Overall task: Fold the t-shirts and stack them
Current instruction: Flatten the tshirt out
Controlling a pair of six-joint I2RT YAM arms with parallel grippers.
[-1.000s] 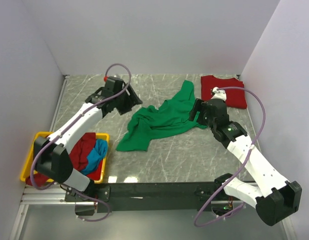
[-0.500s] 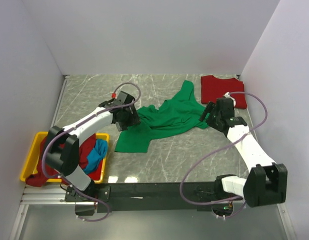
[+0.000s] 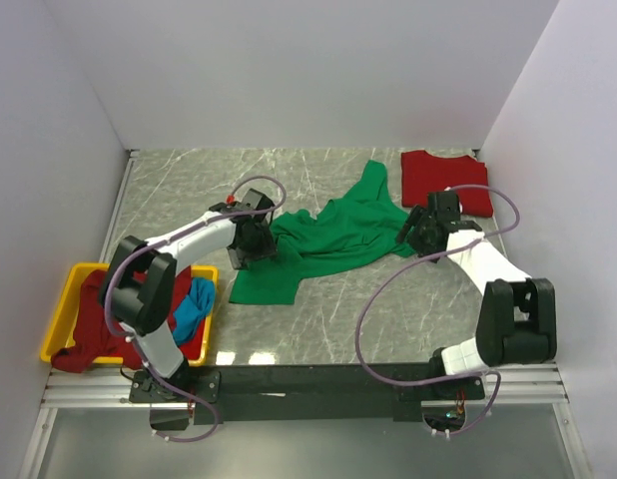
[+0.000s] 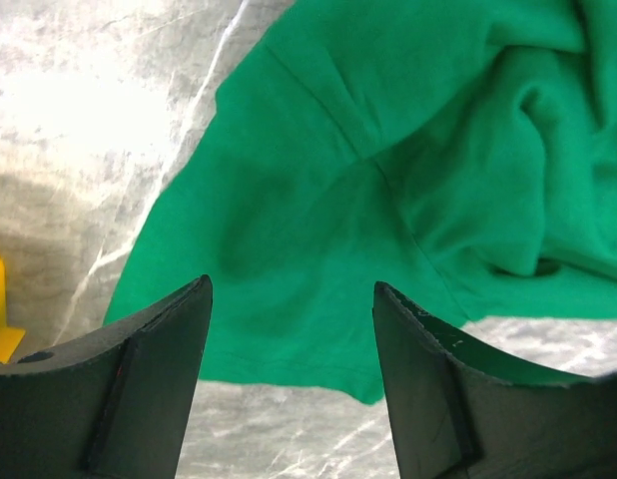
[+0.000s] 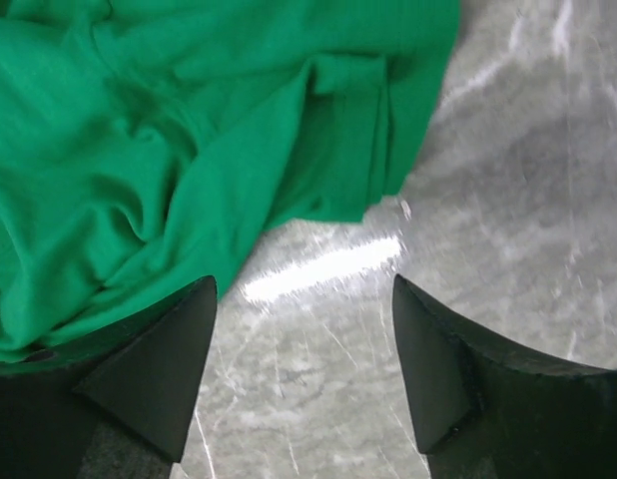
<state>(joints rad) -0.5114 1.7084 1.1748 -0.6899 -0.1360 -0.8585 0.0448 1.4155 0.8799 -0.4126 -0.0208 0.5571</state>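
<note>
Desk point(image 3: 388, 309), grey marbled surface, carrying all items listed below.

Item 1, near left corner: yellow bin point(image 3: 59, 311). It holds a dark red t-shirt point(image 3: 89, 334), bunched and spilling over the bin's near left rim, and a blue t-shirt point(image 3: 194, 304), crumpled against the bin's right side.

Item 2, centre of desk: green t-shirt point(image 3: 328, 235), unfolded and rumpled. It lies in a long diagonal, with a flatter part toward the near left, heavy creases through the middle and a narrower part reaching toward the far right. It rests directly on the desk, apart from the bin.

Item 3, left gripper point(image 3: 251, 244), over the left part of the green t-shirt. It is open: in the left wrist view both jaws stand wide apart, with flat green cloth and a seam showing in the gap. Nothing is held. Whether the tips touch the cloth cannot be told.

Item 4, right gripper point(image 3: 413, 235), at the right edge of the green t-shirt. It is open, with jaws spread. In the right wrist view bare desk fills the gap, and the shirt's folded edge lies just beyond the tips. Nothing is held.

Item 5, far right corner: red t-shirt point(image 3: 443, 180), lying flat as a neat square, well apart from the bin and near the green t-shirt's far end.
</note>
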